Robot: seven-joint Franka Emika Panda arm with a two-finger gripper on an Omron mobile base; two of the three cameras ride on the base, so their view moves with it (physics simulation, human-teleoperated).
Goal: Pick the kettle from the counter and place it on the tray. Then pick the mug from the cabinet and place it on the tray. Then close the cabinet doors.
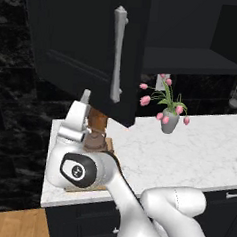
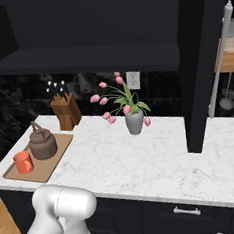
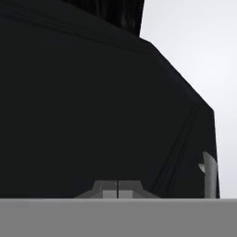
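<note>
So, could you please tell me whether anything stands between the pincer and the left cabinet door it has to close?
Nothing visible does. The pincer, fingertips together, points straight at the dark face of the open left cabinet door, with no object between them; the door's bar handle sits off to the side.

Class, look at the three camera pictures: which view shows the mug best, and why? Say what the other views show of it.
The right base view: the orange mug stands in plain sight on the tray, beside the kettle. In the left base view the arm covers that spot, leaving just the tray's edge. The hand view faces a dark cabinet door.
</note>
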